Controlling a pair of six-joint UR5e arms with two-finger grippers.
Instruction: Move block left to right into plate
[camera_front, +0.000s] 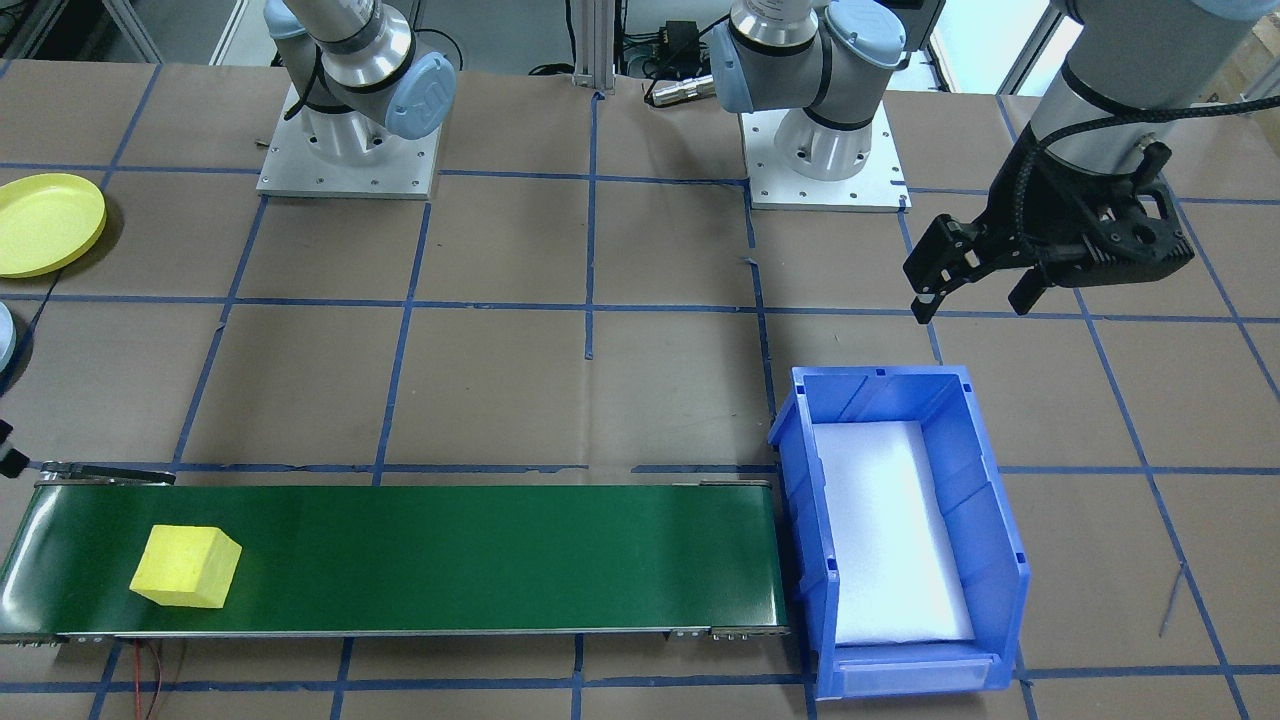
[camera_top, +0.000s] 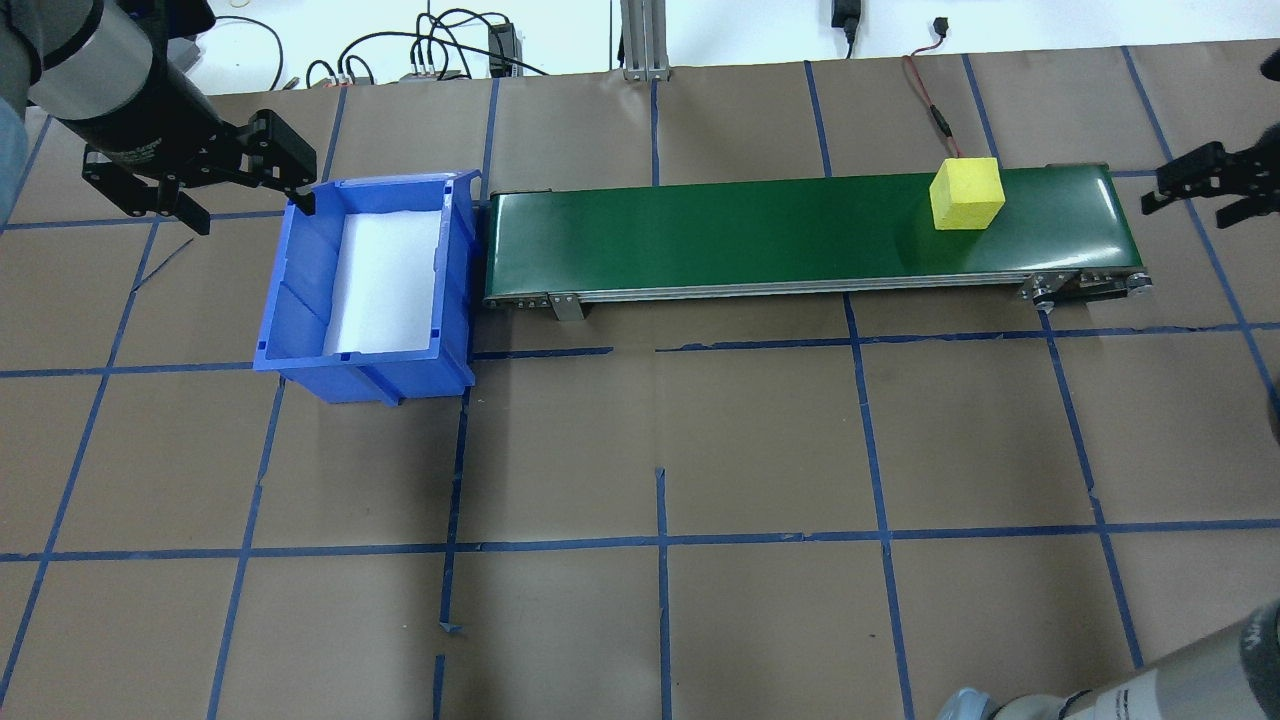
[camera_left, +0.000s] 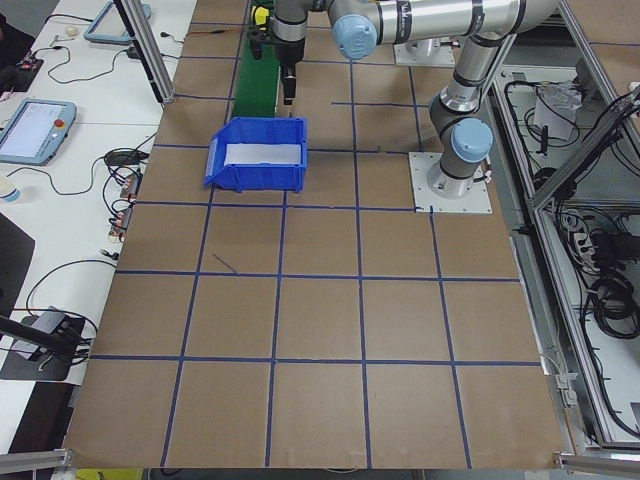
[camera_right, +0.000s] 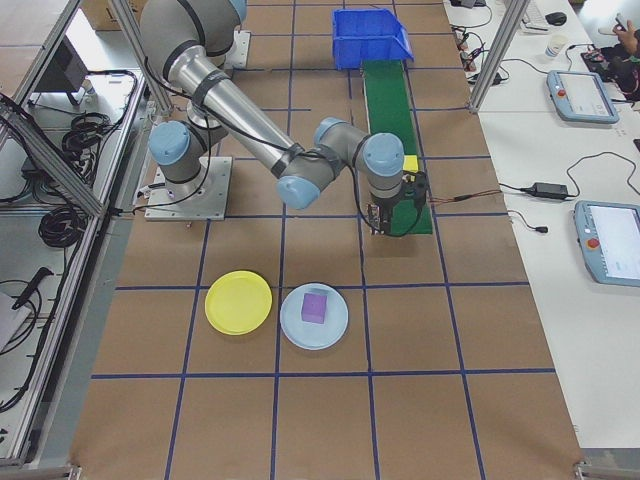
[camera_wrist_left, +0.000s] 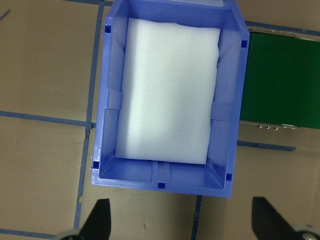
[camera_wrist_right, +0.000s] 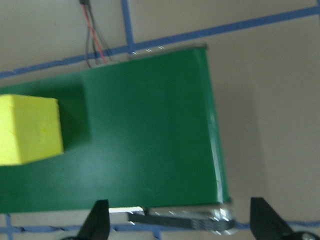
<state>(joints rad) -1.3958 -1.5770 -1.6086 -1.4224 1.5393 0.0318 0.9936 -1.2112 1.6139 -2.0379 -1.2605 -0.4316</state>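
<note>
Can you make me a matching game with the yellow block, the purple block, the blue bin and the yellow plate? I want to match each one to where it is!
Things:
1. yellow block
2. purple block
3. blue bin
4. yellow plate

Places:
A. on the pale blue plate
B. at the end of the belt
C. on the green belt
D. beside the pale blue plate, with nothing on it

Pairs: 1-C, 2-A, 3-B, 4-D

yellow block (camera_top: 966, 193) upright on green belt; yellow plate (camera_right: 238, 302) bare on table.
</note>
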